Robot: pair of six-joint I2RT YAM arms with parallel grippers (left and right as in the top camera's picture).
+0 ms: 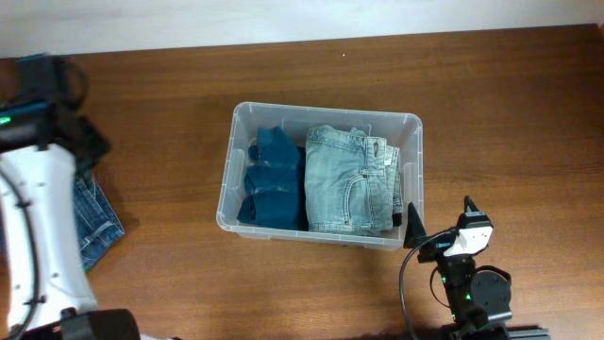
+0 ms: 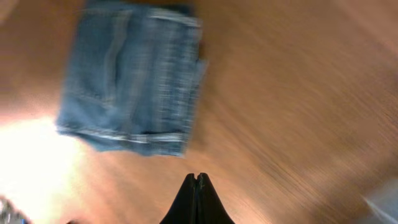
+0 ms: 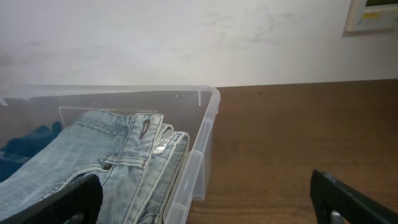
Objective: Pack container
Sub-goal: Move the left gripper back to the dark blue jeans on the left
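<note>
At the left edge of the worktop (image 1: 528, 104), the left arm's white housing stands over a folded piece of mid-blue denim (image 1: 96, 219). The denim lies flat on the wood and is partly hidden under the arm. The left end effector (image 2: 197, 186) shows in its own wrist view with its two dark fingertips pressed together and nothing between them. It hangs above bare wood, near the denim but apart from it. That view is blurred, so finer detail cannot be told.

At mid-worktop sits the container (image 1: 326, 110), a clear plastic bin, upright and open at the top. Its left part holds a bunched dark teal-blue garment (image 1: 269, 179). Its right part, the larger share, holds folded light-wash jeans (image 1: 349, 179). The two lie side by side and touch.

Just off the container's near right corner is the right end effector (image 1: 441, 219), fingers spread wide and holding nothing. Its wrist view looks along the bin's right wall, with the jeans showing behind the plastic.
</note>
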